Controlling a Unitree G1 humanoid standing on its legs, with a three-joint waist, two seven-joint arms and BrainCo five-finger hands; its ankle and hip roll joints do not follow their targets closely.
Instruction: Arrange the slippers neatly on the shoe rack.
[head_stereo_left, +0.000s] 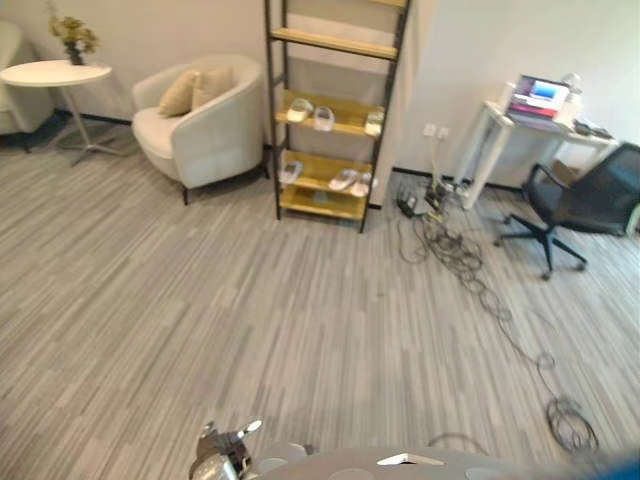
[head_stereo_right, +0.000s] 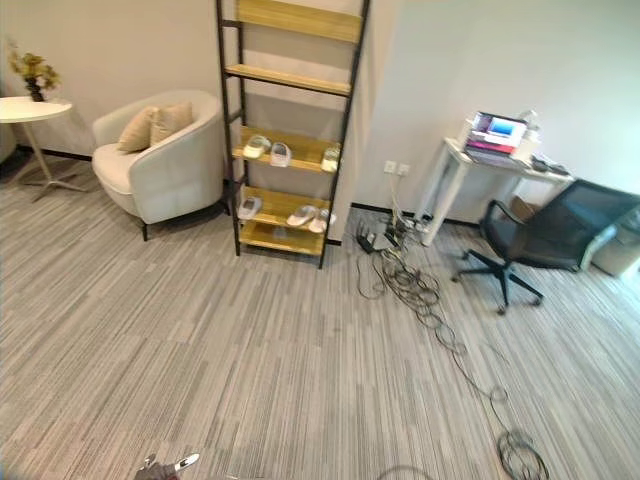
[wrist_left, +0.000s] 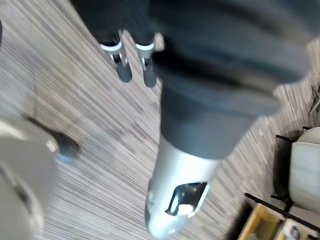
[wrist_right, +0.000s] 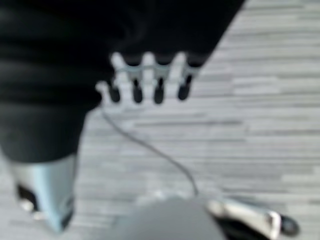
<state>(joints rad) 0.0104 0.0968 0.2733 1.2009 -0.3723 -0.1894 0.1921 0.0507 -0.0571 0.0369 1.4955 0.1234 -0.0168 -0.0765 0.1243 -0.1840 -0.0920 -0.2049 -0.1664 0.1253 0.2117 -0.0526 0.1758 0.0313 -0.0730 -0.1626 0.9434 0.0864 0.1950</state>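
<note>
A tall black-framed shoe rack (head_stereo_left: 335, 120) with wooden shelves stands against the far wall, well ahead of me. Its middle shelf holds pale slippers (head_stereo_left: 299, 110), two on the left and one (head_stereo_left: 374, 122) at the right end. The lower shelf carries a slipper (head_stereo_left: 291, 172) at the left and a pair (head_stereo_left: 350, 181) at the right. My left hand (wrist_left: 123, 70) hangs over the grey striped floor with straight fingers and holds nothing. My right hand (wrist_right: 157, 87) also hangs over the floor, fingers relaxed and empty.
A cream armchair (head_stereo_left: 200, 120) stands left of the rack, with a round white side table (head_stereo_left: 55, 72) further left. Right of the rack, loose cables (head_stereo_left: 450, 245) trail across the floor towards a white desk (head_stereo_left: 540, 125) and a black office chair (head_stereo_left: 580, 200).
</note>
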